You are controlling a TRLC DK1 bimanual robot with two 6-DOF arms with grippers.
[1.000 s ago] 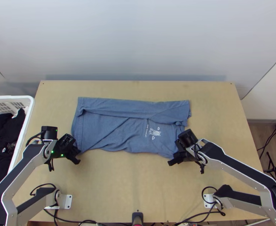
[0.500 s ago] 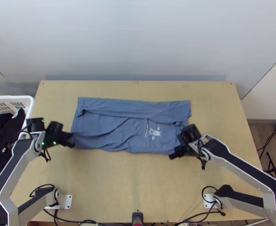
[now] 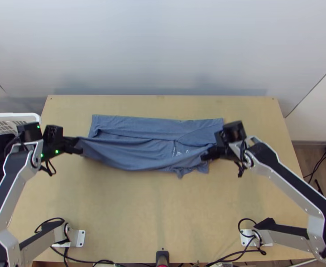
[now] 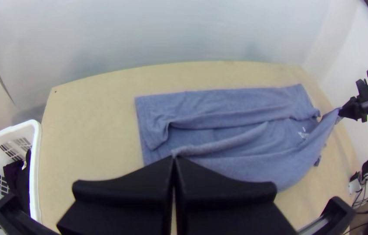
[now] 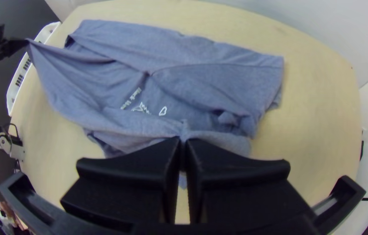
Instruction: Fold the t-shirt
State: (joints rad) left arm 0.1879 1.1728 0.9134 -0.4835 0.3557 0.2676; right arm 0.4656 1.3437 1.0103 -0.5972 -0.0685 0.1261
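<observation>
Robot lab or similar test room, by look of it; kind of building around it cannot be told. Left arm [image 3: 12,178] and right arm [image 3: 292,184] mounted on white brackets [image 3: 79,238] at near side of plain wooden table [image 3: 163,209]. Black cables [image 3: 104,261] trailing along near edge. Plain pale wall [image 3: 163,49] beyond far edge. Wood-look floor [image 3: 304,156] at right. White plastic basket [image 3: 11,116] of household sort, dark clothes [image 3: 0,144] inside, by left edge.

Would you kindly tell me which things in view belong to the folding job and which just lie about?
For the job:
- blue t-shirt
- left gripper, holding the shirt
- right gripper, holding it too

Just lying about:
- white basket
- dark clothes in the basket
</observation>
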